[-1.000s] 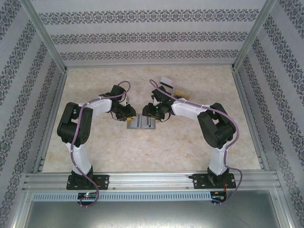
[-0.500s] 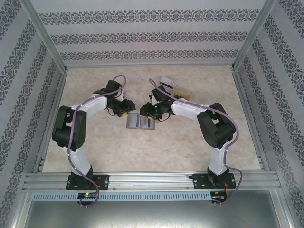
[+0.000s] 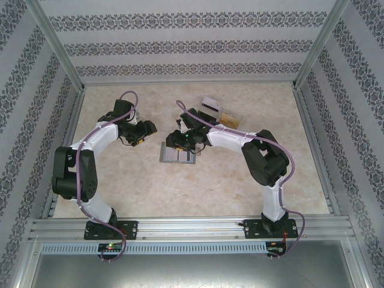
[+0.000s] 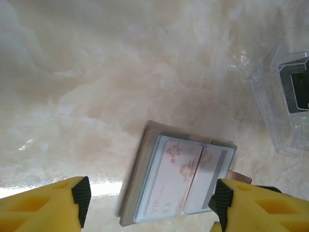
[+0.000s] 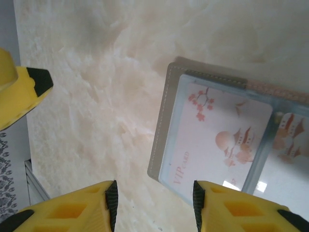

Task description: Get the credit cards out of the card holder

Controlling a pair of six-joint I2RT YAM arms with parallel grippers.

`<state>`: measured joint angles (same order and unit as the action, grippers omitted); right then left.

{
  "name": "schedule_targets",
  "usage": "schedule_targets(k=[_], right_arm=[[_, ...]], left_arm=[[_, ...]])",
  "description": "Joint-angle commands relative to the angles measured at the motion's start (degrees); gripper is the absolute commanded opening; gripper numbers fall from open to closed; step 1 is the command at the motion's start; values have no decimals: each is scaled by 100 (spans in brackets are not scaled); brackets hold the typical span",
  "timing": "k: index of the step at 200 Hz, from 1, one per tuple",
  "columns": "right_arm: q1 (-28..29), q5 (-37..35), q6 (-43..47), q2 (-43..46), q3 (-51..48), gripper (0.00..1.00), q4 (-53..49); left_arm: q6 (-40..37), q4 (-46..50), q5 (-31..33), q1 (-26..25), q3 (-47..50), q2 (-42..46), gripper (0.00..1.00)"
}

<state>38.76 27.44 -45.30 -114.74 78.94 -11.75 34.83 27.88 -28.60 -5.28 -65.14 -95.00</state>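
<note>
Two credit cards (image 5: 217,140) in grey card holder (image 5: 158,135), one printed "VIP CARD"

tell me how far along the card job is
Done: the card holder lies open, and what looks like a dark card sits in the clear tray. In hand: nothing; the right gripper hangs open over the holder, the left gripper open beside it. Left: at least two pink-printed cards are in its sleeves.
</note>
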Motion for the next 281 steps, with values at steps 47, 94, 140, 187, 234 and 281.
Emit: schedule_targets(k=[47,94,140,187,234,281], right_arm=[[-168,-509,-328,152,-344,36,56],[-168,-537,-489,-61,-310,26,29],[-156,-500,-508,-244,-221,24,-36],[-167,-332,-529,-404,-168,25,4],[-174,-219,-530,-530,-72,24,9],[-173,-90,-531,-578,-54,22,93]], left_arm=[[76,-214,-420,-533,50,-286,39],[226,-481,-504,-846,1,-779,29],[225,-485,-275,-901,-7,-1130,20],[286,-489,-75,-896,166,-1152,18],[304,-535,-80,-897,273,-1263,15],[279,-512,-94,-897,257,-1336,12]])
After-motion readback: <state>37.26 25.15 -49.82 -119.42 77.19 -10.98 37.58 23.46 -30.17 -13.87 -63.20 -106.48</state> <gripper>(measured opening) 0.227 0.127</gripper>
